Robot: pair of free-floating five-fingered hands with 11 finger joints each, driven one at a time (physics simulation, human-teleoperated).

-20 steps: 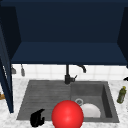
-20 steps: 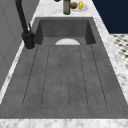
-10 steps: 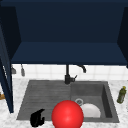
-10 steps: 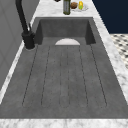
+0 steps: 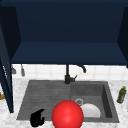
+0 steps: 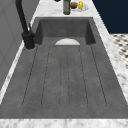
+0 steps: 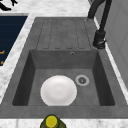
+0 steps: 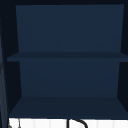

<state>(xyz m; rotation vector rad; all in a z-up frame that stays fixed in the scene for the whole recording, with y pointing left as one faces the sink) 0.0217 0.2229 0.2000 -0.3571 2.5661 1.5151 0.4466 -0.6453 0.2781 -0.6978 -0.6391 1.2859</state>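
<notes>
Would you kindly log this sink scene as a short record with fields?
Left hand: black hand, fingers curled, holding nothing, at the front edge of the drainboard
Nearest thing: big red ball, right of that hand
Basin: dark grey stone sink with a round white plate beside the drain
Tap: black faucet
Counter: olive-green bottle, right of the sink

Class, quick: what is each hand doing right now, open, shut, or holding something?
Left hand: at the sink's front left edge, fingers curled, holding nothing.
Right hand: its state cannot be told.
</notes>
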